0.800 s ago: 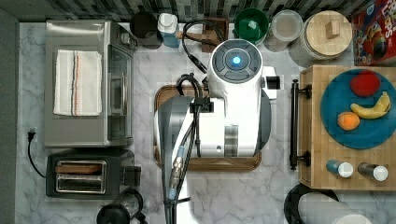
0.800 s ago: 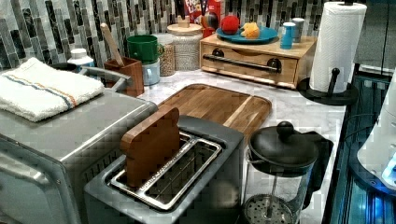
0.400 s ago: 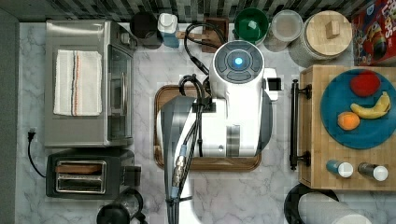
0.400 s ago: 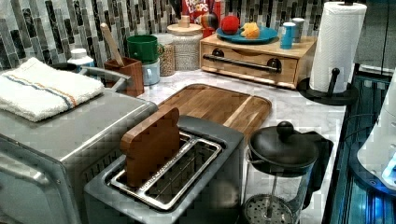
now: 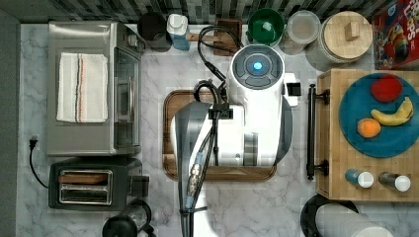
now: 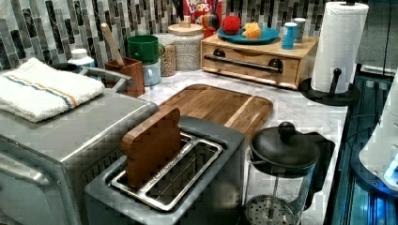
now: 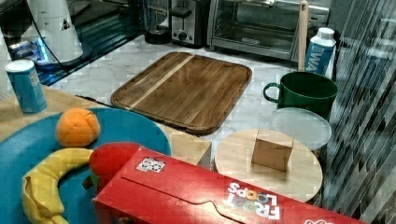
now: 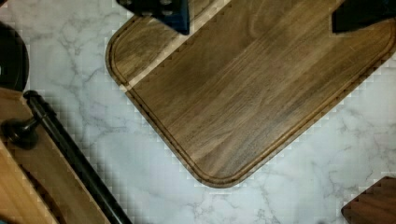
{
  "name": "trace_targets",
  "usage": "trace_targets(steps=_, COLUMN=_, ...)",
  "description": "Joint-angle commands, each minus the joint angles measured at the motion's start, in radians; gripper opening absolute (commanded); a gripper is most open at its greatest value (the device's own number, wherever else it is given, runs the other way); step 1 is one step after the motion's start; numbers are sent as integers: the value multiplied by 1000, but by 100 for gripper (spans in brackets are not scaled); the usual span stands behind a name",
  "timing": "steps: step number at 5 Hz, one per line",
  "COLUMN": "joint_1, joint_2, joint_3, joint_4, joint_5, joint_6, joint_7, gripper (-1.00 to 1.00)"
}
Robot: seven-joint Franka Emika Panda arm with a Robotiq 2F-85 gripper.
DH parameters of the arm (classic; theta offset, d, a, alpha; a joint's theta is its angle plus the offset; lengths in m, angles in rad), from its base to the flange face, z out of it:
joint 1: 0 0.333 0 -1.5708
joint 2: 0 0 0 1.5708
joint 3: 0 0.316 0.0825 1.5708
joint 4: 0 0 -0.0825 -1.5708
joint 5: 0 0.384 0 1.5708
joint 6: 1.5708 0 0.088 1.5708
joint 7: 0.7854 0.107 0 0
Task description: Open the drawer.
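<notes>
Wrist view has the gripper [image 8: 261,11] fingers spread wide, empty, above the tray [image 8: 247,88] beside the shut drawer [image 8: 18,186].

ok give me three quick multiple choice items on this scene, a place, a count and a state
1. Where is the round blue plate? A dark brown wooden tray; B light bamboo wooden drawer unit; C steel toaster oven.
2. Fruit pieces on it? A two; B three; C five.
3. The drawer is: A shut; B half out; C removed.
B, it rests on the unit's top; B, red apple, orange, banana; A, its front with the long black bar handle sits flush.
</notes>
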Motion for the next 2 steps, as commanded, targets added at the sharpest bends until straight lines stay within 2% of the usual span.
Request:
trace_targets(steps=1, joint_1=-33, joint_2=-5, joint_3=-31, joint_4=-162, joint_5=-27, joint_6=167, joint_7=-423, gripper=100)
trace_targets(steps=2, joint_1=-75, joint_2=-4, joint_3=-30, joint_4=-189, joint_5=-52, joint_6=223, joint_7=-556, gripper=100)
